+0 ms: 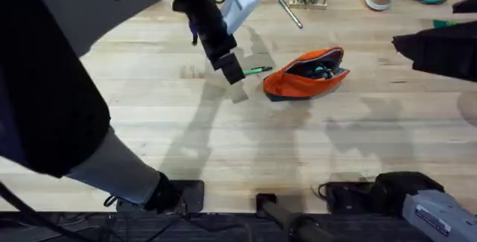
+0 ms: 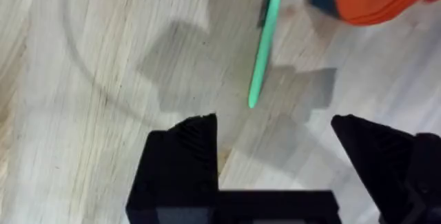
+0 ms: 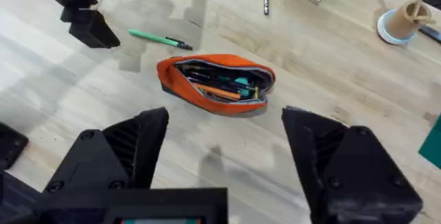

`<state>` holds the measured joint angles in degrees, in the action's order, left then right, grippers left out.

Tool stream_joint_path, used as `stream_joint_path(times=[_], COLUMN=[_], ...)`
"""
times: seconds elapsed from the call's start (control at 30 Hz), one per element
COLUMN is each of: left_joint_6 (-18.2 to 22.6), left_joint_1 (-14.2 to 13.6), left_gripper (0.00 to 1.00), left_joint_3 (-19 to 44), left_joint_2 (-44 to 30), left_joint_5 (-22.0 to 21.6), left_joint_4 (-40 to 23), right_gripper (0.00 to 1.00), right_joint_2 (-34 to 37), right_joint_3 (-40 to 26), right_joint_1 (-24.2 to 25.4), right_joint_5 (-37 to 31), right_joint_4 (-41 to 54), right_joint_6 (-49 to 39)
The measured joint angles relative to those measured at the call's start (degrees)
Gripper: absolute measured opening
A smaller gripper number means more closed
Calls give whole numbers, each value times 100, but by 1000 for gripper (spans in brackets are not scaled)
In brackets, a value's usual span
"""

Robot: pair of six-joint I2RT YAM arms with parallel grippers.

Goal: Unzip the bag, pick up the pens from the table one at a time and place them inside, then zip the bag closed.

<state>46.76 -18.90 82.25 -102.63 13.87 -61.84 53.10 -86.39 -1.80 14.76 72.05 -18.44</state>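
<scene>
No writing reads anywhere. The bag (image 1: 306, 73) is soft orange fabric, oval, unzipped, with pens showing inside; it lies mid-table, toward the far side. Just left of it a slim green pen (image 1: 256, 70) lies flat on the pale plank-grained table (image 1: 223, 145). My left claw (image 1: 232, 69) hangs spread over the pen's left end, gripping nothing. A silver pen (image 1: 290, 13) lies farther back. My right claw (image 3: 224, 162) is spread wide too, empty, with bare wood around the bag.
</scene>
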Motion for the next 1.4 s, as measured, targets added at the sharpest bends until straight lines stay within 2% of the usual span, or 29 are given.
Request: stream_joint_path(times=[0.17,0.33,0.7,1.03,1.4], left_joint_6=[22,44,46,46,85], left_joint_1=[-96,-239,-456,-476,-502], left_gripper=[996,996,995,995,995], left_joint_3=[-235,-262,-262,-262,-175], left_joint_2=[0,0,-52,-728,-1000], left_joint_5=[-349,-472,-463,-327,-295], left_joint_4=[312,582,748,942,978], right_gripper=[997,997,997,997,996], right_joint_2=[0,-1,0,0,0], right_joint_3=[0,0,0,0,0], right_joint_1=[0,0,0,0,0], right_joint_5=[0,0,0,0,0], right_joint_4=[0,0,0,0,0], right_joint_6=[0,0,1,0,2])
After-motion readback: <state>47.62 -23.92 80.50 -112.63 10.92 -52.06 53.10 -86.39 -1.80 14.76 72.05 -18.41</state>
